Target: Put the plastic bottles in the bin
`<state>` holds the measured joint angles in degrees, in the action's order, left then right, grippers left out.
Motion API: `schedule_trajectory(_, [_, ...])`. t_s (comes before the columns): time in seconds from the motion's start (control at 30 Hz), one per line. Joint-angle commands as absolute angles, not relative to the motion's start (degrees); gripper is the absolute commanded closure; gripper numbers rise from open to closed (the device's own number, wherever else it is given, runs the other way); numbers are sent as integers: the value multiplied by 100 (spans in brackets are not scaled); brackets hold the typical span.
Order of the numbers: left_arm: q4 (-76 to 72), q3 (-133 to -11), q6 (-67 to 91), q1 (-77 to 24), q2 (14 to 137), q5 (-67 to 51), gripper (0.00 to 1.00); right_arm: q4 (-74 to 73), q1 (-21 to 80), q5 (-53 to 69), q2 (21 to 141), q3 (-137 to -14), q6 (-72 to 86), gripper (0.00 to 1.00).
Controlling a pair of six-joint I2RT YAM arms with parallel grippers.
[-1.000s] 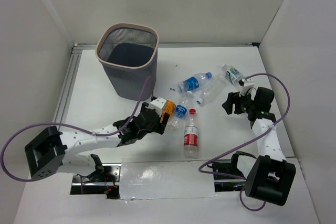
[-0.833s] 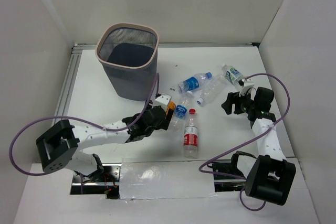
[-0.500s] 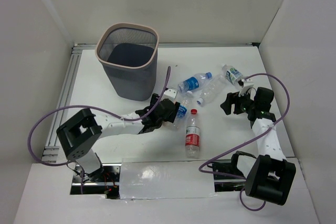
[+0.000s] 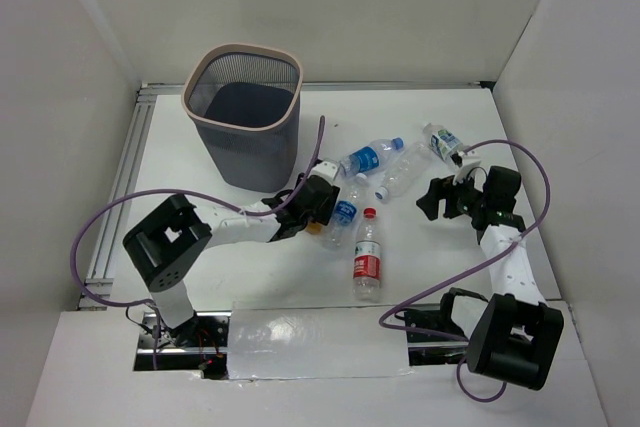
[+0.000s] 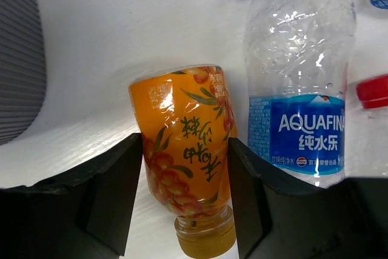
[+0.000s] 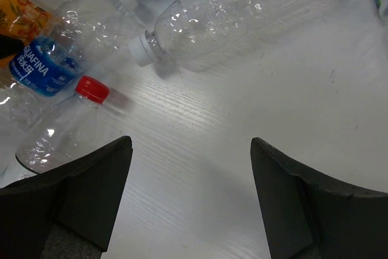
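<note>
The left end effector (image 5: 185, 150) is pinching the orange bottle (image 5: 182, 113), which is lying on the table (image 5: 91, 59) just beside a blue-labelled bottle (image 5: 303, 89) and near the bin (image 4: 243, 49). The right end effector (image 6: 191, 150) is hovering spread wide above the table, holding nothing, with a red-capped bottle (image 6: 60, 131) and a white-capped bottle (image 6: 242, 10) lying nearby.

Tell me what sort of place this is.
Probably a robot test cell in a lab: a white table boxed in by plain white panels, a left arm and right arm mounted at its near edge, and only staged props, bottles and a bin.
</note>
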<state>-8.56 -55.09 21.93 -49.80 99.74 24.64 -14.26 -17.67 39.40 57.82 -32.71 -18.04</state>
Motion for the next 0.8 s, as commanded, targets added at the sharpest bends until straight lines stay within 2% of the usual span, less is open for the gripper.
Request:
schedule_trajectory(0.0, [-1011,-5590,2030,-5054,9870,2030,59,-1512,-1802,4254,5827,-3454,-1942,14])
schedule_trajectory(0.07, [-958,-5659,1899,-5115,9625,1960,69,-1512,-1802,4324,5879,-3454,-1995,13])
schedule_trajectory(0.13, [-897,-5782,1811,-5176,9301,1960,72,-1512,-1802,4324,5880,-3454,-1995,13])
schedule_trajectory(0.53, [-993,-7646,940,-5177,8481,1731,75,-1512,-1802,4271,6161,-3560,-1925,14])
schedule_trajectory(0.77, [-1362,-8630,993,-4229,8543,2065,75,-1512,-1802,4271,6161,-3560,-1872,16])
